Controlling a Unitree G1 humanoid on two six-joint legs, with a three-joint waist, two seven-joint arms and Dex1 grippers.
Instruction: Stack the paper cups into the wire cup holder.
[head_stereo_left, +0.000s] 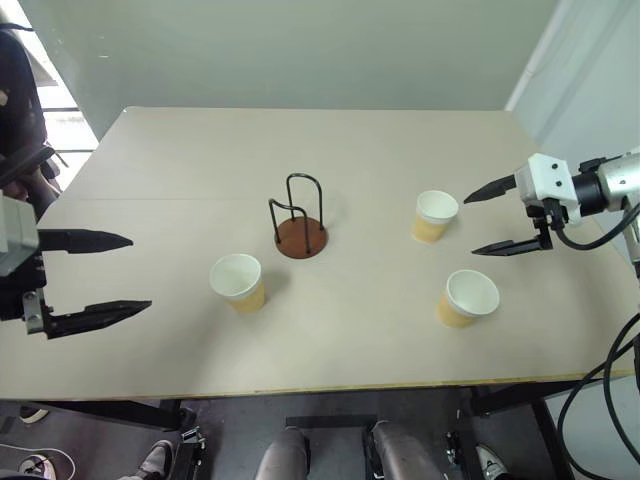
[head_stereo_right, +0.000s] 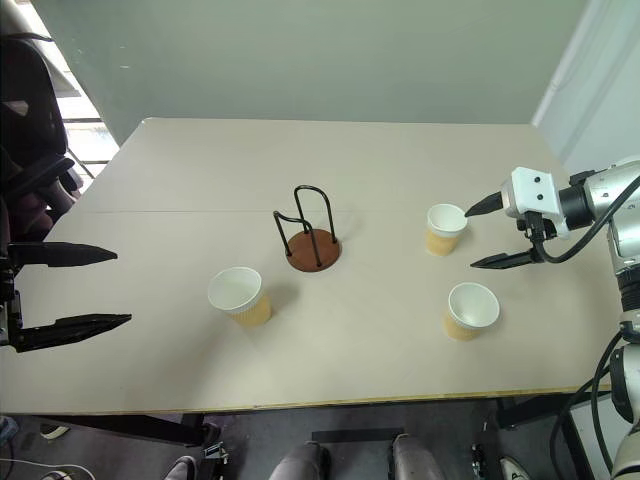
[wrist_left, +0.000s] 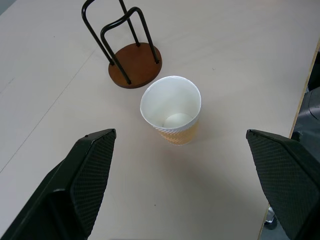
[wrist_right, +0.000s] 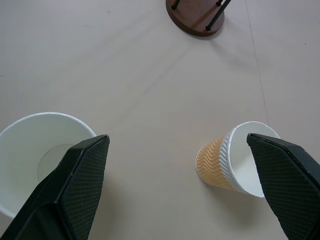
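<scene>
While three paper cups (head_stereo_left: 237, 281) stand untouched, left gripper (head_stereo_left: 92, 278) fingers wide apart, right gripper (head_stereo_left: 492, 218) likewise, both empty.

Left gripper (head_stereo_left: 125, 273): fingers spread wide, empty, held over the table's left side, pointing inward. Right gripper (head_stereo_left: 470, 222): fingers likewise wide apart (nothing between them), reaching in from the right, angled slightly downward.

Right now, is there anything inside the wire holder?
No. The wire holder holds no cup: between its black loops you see just its bare brown base. All three cups stand apart on the table. Whatever lies under the base is hidden.
</scene>
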